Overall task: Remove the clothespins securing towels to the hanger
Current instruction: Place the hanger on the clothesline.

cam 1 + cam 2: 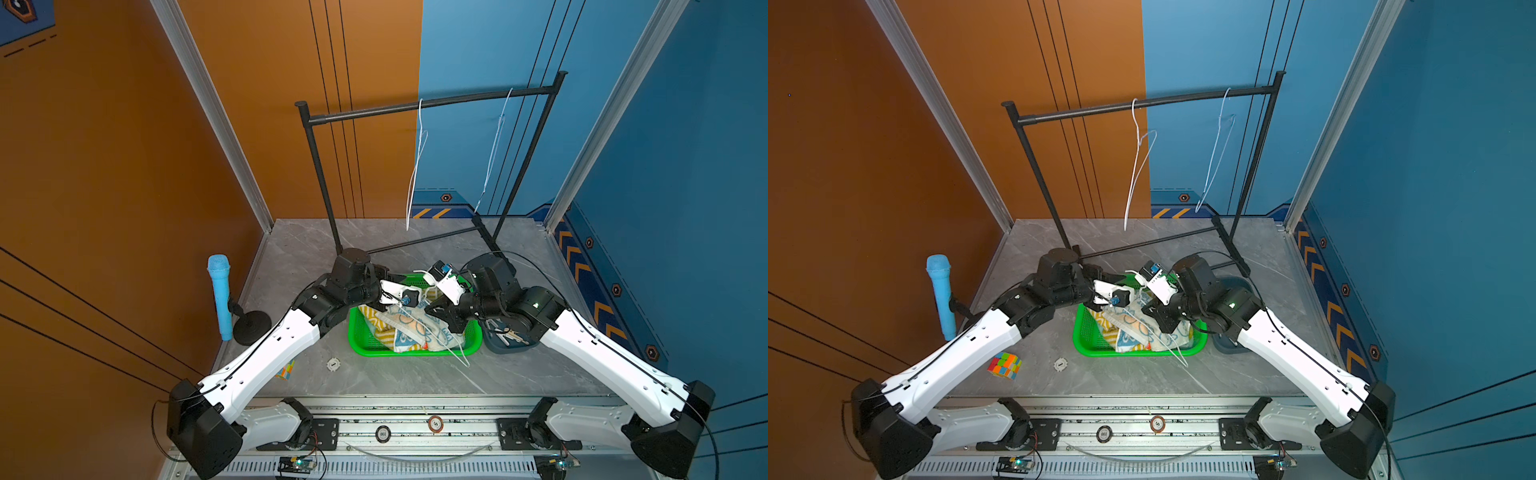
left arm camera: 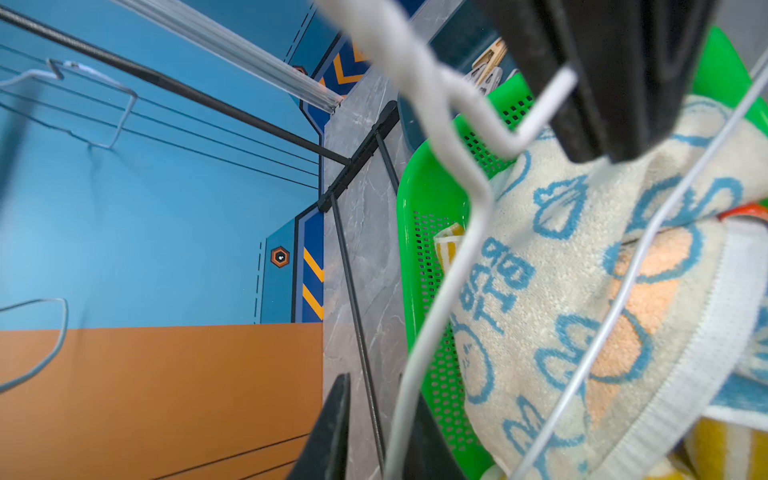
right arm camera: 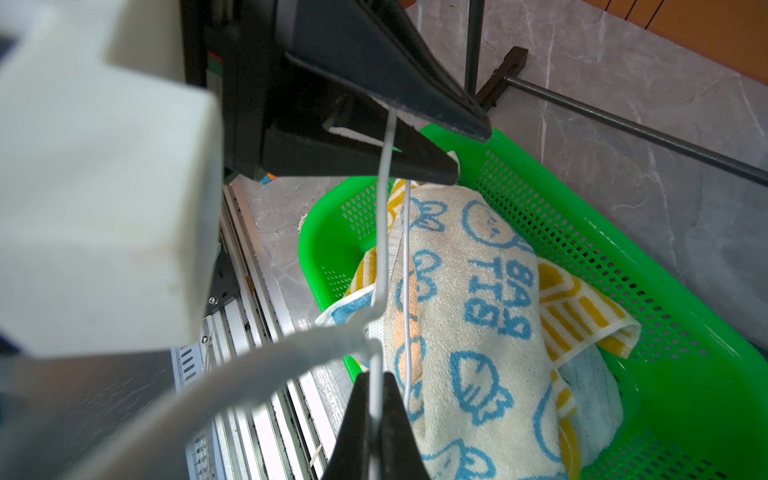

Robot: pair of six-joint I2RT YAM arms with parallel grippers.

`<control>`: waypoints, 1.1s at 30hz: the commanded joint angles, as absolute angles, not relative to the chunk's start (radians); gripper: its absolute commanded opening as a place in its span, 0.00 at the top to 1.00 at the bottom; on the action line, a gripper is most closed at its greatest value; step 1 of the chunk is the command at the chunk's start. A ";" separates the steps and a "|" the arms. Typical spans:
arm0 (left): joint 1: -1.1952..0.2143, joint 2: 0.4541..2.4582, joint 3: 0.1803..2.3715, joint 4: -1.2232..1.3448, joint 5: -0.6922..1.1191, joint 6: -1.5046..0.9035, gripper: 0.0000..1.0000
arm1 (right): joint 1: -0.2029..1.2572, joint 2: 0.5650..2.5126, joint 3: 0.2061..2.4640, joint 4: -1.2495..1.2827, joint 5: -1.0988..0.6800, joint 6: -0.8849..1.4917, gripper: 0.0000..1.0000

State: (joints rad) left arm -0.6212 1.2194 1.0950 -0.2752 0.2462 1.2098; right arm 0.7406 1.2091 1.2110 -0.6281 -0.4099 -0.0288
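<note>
Your right gripper (image 3: 374, 419) is clamped on the hanger (image 3: 381, 232); your left gripper (image 3: 471, 156) straddles it, grip unclear. The towels (image 3: 478, 332) fill the basket (image 3: 582, 232) below; clothespins (image 2: 492, 58) lie in the tray (image 1: 496, 347) beside.

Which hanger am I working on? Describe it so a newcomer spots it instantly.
Find the green basket mid-table, piled with towels. Slanting over it is a white wire hanger, pinched in the jaws of the right gripper. Unlike the two hangers hooked on the black rack behind, it is off the rack, low over the basket.
</note>
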 commanded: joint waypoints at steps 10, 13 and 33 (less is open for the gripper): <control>-0.626 1.196 1.101 -0.258 0.242 1.188 1.00 | 0.670 1.099 1.180 -0.624 -0.345 -0.050 0.50; -0.621 1.192 1.101 -0.257 0.255 1.181 1.00 | 0.634 1.038 1.136 -0.651 -0.337 -0.066 0.41; -0.615 1.192 1.103 -0.218 0.283 1.112 1.00 | 0.613 0.935 1.045 -0.726 -0.295 -0.132 0.94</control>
State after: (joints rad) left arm -0.6201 1.2118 1.0946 -0.2470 0.2459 1.1500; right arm 0.6163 0.9546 1.0298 -0.7006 -0.3149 -0.1295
